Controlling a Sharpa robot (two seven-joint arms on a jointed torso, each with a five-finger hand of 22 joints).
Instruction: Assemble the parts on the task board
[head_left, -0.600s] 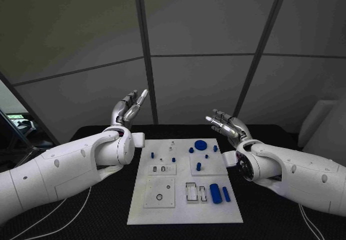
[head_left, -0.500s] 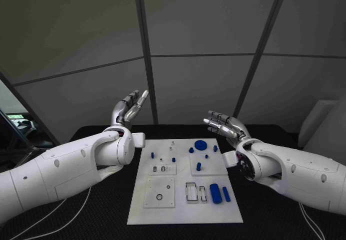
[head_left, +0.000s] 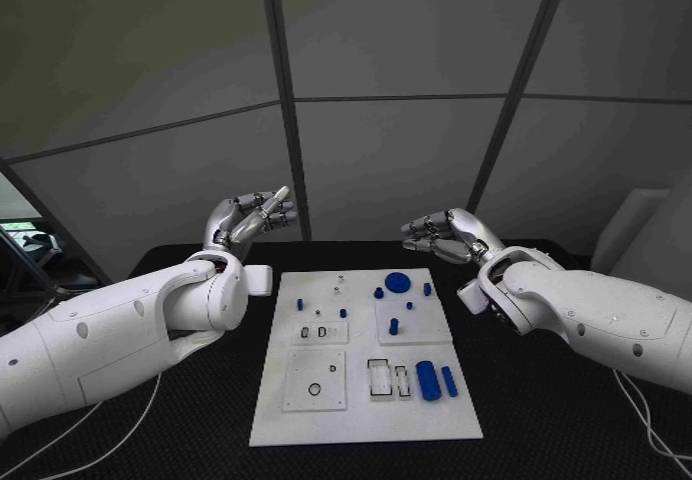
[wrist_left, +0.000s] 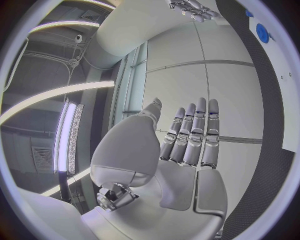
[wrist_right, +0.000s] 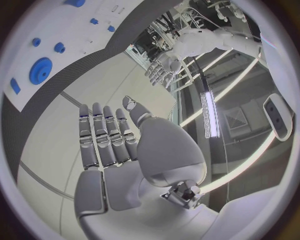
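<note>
The white task board (head_left: 368, 425) lies flat in the middle of the black table. Blue parts lie on it: a round disc (head_left: 397, 281) at the far end, a short peg (head_left: 394, 326) mid-board, and two long pegs (head_left: 428, 382) near the front right. My left hand (head_left: 248, 220) is raised beyond the board's far left corner, holding nothing. My right hand (head_left: 444, 238) hovers beyond the far right corner, also holding nothing. The left wrist view has the left hand (wrist_left: 187, 145) partly closed with fingers bent; the right wrist view has the right hand (wrist_right: 119, 145) the same way.
Grey wall panels stand behind the table. Black tabletop (head_left: 548, 420) lies bare on both sides of the board. The board (wrist_right: 69, 30) and the disc (wrist_right: 41, 70) are in the right wrist view, with the disc (wrist_left: 264, 32) also in the left wrist view.
Both hands have tipped over from pointing upward, so their fingers now point inward toward each other. The head view has shifted slightly. The parts have not moved.
</note>
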